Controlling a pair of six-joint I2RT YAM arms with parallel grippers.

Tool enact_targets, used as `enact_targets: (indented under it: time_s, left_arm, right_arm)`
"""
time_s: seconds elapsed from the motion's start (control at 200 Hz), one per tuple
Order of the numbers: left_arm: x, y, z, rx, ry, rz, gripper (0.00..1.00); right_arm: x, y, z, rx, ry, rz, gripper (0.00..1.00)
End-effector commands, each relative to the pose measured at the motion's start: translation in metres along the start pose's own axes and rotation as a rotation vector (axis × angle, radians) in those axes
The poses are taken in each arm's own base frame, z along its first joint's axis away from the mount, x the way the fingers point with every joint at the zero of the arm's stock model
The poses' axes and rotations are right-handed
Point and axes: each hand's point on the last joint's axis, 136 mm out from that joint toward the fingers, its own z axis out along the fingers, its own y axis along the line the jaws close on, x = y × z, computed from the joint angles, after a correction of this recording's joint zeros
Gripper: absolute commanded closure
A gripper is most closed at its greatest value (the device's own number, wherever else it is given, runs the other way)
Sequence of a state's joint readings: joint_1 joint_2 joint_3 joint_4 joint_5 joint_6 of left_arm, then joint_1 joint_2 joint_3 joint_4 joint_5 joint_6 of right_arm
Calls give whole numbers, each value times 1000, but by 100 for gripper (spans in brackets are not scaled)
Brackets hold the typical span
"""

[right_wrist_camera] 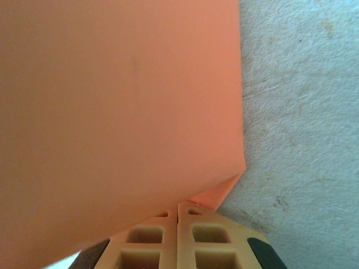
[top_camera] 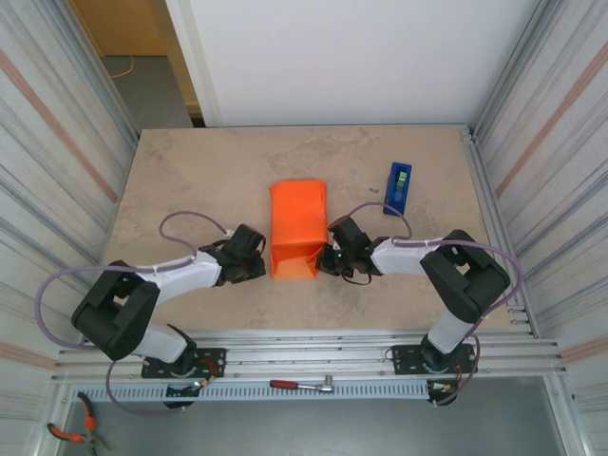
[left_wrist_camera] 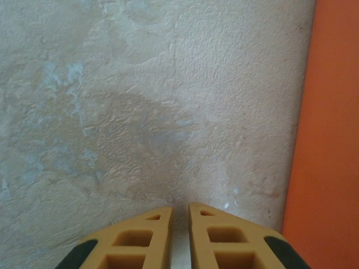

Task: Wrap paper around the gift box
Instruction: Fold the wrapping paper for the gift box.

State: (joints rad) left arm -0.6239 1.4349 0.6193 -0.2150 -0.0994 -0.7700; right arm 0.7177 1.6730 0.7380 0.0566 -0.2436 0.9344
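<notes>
The orange paper lies folded in a long bundle at the table's middle, with its near end raised and gaping. The gift box is hidden, presumably under the paper. My right gripper sits at the paper's right near corner. In the right wrist view its fingers are pressed together, with a folded corner of the paper caught at their tips. My left gripper rests low by the paper's left edge. Its fingers are almost together over bare table and hold nothing, with the paper just to their right.
A blue tape dispenser stands on the table to the right of the paper. Corrugated walls close in both sides. A ratchet wrench and pliers lie below the table's near rail.
</notes>
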Motion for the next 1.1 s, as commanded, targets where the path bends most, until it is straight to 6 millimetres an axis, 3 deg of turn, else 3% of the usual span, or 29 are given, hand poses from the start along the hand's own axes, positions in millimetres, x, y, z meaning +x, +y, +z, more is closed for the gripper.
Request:
enact_targets:
  time_s: [0.0, 0.426, 0.787, 1.097]
  left_arm:
    - [-3, -25, 9, 79, 0, 39, 84]
    - [6, -38, 14, 93, 17, 67, 86]
    - [1, -61, 5, 142, -10, 85, 87]
    - [0, -69, -1, 158, -28, 86, 88]
  right_arm:
    - [9, -17, 1, 49, 33, 22, 100]
    - [8, -14, 0, 45, 28, 25, 100]
    - [9, -16, 1, 48, 33, 27, 100]
    - [11, -16, 2, 47, 37, 24, 100]
